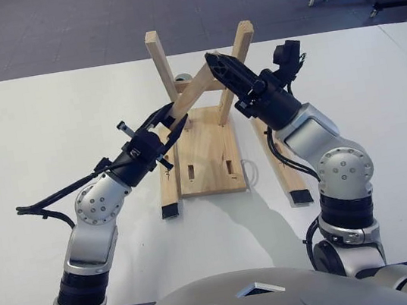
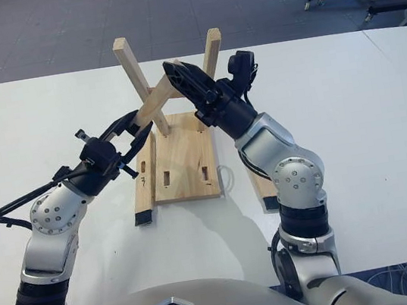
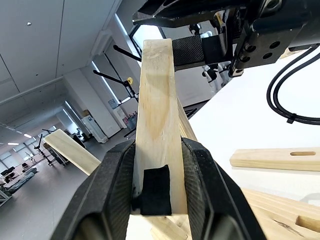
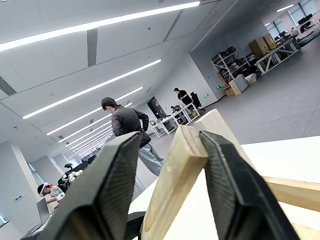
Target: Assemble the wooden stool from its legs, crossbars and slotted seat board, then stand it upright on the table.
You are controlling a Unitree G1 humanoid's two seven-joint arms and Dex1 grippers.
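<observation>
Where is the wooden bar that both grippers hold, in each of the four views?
Left eye view: the wooden bar slants just above the centre.
Right eye view: the bar slants left of centre.
Left wrist view: in the middle, inside the left gripper.
Right wrist view: the bar sits inside the right gripper.
Shared landmark: the right gripper, clamped on the bar's upper end.

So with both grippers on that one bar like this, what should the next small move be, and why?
Probably level the bar and ease it between the two upright legs. The left gripper is shut on its low end, the right gripper on its high end, so it hangs tilted by the legs on the seat board.
</observation>
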